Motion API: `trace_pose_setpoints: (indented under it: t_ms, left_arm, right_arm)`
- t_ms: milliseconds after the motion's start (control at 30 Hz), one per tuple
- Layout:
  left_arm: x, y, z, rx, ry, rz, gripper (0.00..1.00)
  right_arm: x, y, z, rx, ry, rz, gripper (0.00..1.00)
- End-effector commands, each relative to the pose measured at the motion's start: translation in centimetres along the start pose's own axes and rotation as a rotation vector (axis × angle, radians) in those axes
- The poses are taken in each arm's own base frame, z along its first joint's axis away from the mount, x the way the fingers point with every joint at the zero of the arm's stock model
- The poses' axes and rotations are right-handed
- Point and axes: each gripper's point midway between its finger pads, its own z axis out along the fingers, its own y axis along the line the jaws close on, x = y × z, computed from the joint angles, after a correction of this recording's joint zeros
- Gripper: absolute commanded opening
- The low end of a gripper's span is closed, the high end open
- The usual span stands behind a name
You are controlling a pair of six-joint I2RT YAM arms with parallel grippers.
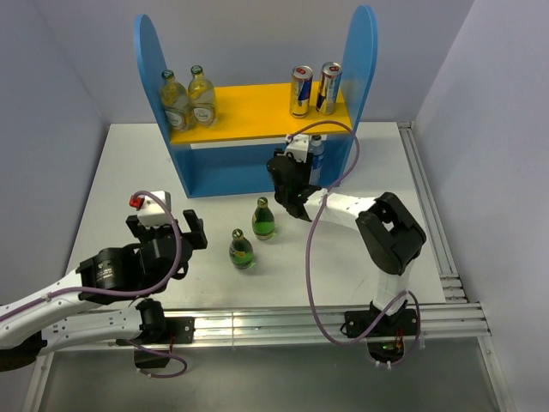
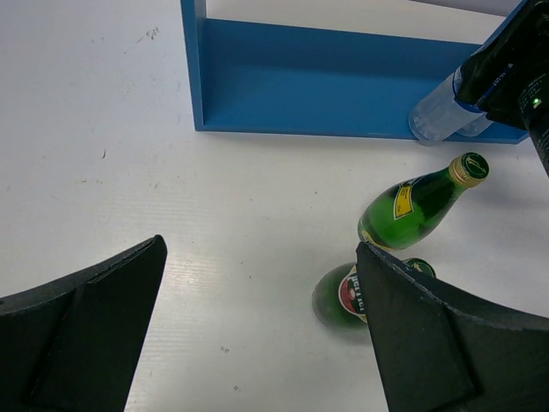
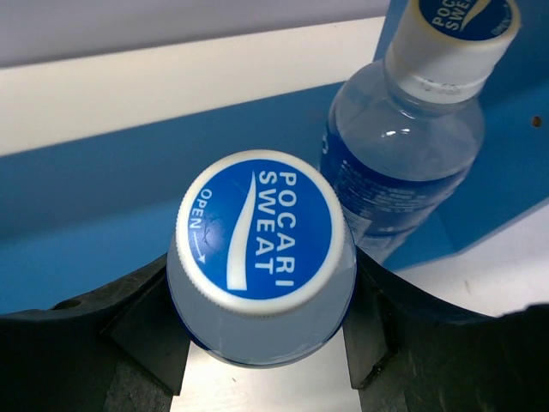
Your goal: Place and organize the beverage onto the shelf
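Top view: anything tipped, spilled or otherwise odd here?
Nothing stands out. Two green bottles stand upright on the table, not yet shelved; the right gripper holds a Pocari bottle at the shelf base.

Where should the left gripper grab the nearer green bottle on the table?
Grip the nearer green bottle around its wide body, below the tapering neck, coming level from the left: it stands upright, the open left gripper sits on that side, the other green bottle behind-right.

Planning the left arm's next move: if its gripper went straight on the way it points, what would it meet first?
The left gripper looks set to meet the left part of the shelf first; green bottles stand right of that line. Depth is unclear.
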Motion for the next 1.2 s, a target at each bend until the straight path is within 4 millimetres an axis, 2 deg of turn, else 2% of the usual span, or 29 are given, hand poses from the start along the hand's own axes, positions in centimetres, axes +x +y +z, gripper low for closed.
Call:
trace_pose_setpoints:
  t_ms: [0, 200, 467, 633, 733, 767, 800, 833, 867, 967, 1167]
  left_arm:
    - [-0.5, -0.1, -0.1, -0.004, -0.013, -0.019, 0.99]
    - [-0.5, -0.2, -0.1, -0.004, -0.013, -0.018, 0.99]
    - [-0.5, -0.2, -0.1, -0.006, -0.011, -0.019, 0.99]
    - [-0.6, -0.2, -0.1, -0.005, -0.012, -0.02, 0.99]
    - [-0.5, -0.2, -0.1, -0.001, -0.011, -0.018, 0.99]
    - [-0.6, -0.1, -0.1, -0.002, -0.013, -0.02, 0.99]
    - [-0.5, -0.2, -0.1, -0.001, -0.011, -0.02, 0.99]
    - [-0.6, -0.1, -0.2, -0.002, -0.013, -0.023, 0.99]
    - [-0.5, -0.2, -0.1, -0.004, -0.011, -0.02, 0.99]
    - [-0.5, -0.1, -0.1, -0.005, -0.012, -0.019, 0.99]
    - [-0.6, -0.2, -0.1, 0.0, -0.012, -0.022, 0.99]
  right_arm:
    - [-5.8, 0.3, 0.3, 0.015, -0.179, 0.233, 0.0]
    - [-5.2, -0.2, 0.7, 0.047, -0.218, 0.257, 0.0]
    - [-6.3, -0.1, 2.1, 0.089, -0.263, 0.268, 0.0]
    - [-5.2, 0.2, 2.8, 0.108, -0.225, 0.238, 0.0]
    - [-5.0, 0.5, 3.2, 0.114, -0.208, 0.227, 0.47]
    - [-4.7, 0.5, 3.3, 0.117, -0.201, 0.221, 0.71]
    - [-4.7, 0.5, 3.3, 0.116, -0.2, 0.22, 0.76]
    - [-4.5, 0.5, 3.3, 0.118, -0.192, 0.21, 0.89]
    - [-4.4, 0.6, 3.4, 0.118, -0.188, 0.207, 0.93]
    - [-4.7, 0.7, 3.4, 0.122, -0.185, 0.203, 0.95]
    - [-5.0, 0.4, 2.9, 0.113, -0.178, 0.215, 0.95]
